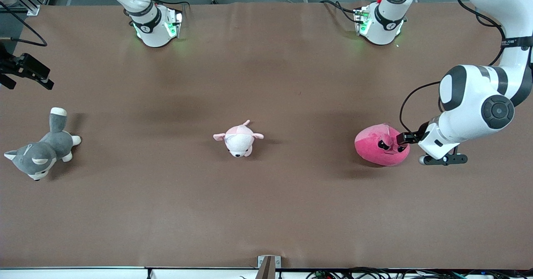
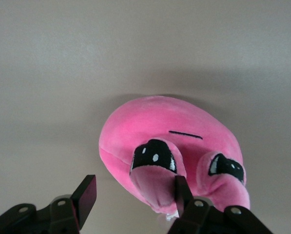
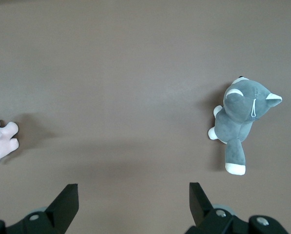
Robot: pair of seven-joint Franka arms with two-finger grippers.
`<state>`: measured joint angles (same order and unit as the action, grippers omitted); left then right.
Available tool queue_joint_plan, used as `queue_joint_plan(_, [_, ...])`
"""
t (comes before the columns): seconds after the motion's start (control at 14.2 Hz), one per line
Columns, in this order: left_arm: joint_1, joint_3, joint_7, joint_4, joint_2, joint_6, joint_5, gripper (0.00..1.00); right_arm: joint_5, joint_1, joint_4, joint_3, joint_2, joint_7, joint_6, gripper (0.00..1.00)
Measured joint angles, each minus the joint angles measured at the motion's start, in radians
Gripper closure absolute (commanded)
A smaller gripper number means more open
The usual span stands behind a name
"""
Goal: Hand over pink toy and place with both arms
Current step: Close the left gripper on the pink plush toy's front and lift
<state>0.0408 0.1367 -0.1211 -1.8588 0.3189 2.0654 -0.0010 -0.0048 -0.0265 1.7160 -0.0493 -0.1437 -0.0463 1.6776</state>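
Left gripper [image 2: 135, 197] was above the pink toy [image 1: 381, 145], on the side of the plush toward the left arm's end of the table; its jaws stood apart over one of the toy's ear-like bumps [image 2: 155, 180], with one black finger [image 2: 183, 189] still above the bump and the other finger [image 2: 87, 195] apart from the plush, over bare tabletop, so nothing was clamped; in the front view the black fingertips [image 1: 403, 138] met the toy's edge next to its angry black eyes; the toy itself lay on the brown table [image 1: 266, 212], just beside this gripper on the side toward the table's middle, its paler pink patch [image 1: 368, 134] turned toward the robots' bases; farther along from the gripper, past the toy and well apart from it, the pale pink-and-white plush animal [image 1: 238, 139] lay near the table's middle; the grey-and-white plush dog [image 1: 41, 150] lay farther still, at the right arm's end of the table; right gripper [image 3: 133, 200] waited high over that end, its fingers spread wide and holding nothing; the right wrist view looked down past its two black fingertips [image 3: 67, 202] at the dog [image 3: 240, 122] on bare table, with a bit of the pale plush animal [image 3: 1, 141] at the picture's edge; only a dark edge of that gripper [image 1: 25, 73] showed in the front view, above the dog.
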Motion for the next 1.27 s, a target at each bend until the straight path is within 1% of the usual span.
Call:
queue_joint_plan(0.21, [-0.001,0.011,-0.027,-0.001,0.006,0.001,-0.003,0.49,0.000,0.000,0.008,-0.001,-0.002,0.000,-0.003,0.00])
queue_joint_plan(0.56, [-0.016,0.026,-0.075,-0.001,0.007,0.001,-0.003,0.81,-0.001,0.000,0.079,-0.001,-0.048,0.000,0.010,0.00])
queue_joint_plan(0.71, [-0.016,0.026,-0.075,-0.001,0.008,0.001,-0.003,0.98,-0.001,0.000,0.094,0.001,-0.061,-0.001,0.014,0.00])
queue_joint_plan(0.78, [-0.016,0.026,-0.075,-0.001,0.008,0.001,-0.003,1.00,-0.003,0.000,0.096,0.002,-0.063,-0.001,0.017,0.00])
queue_joint_plan(1.13, [-0.016,0.028,-0.075,0.007,0.005,0.001,-0.003,1.00,-0.010,0.005,0.096,0.005,-0.072,-0.001,0.024,0.00])
queue_joint_plan(1.27, [-0.016,0.049,-0.075,0.026,-0.009,-0.010,-0.003,1.00,-0.010,0.005,0.091,0.003,-0.077,-0.001,0.026,0.00])
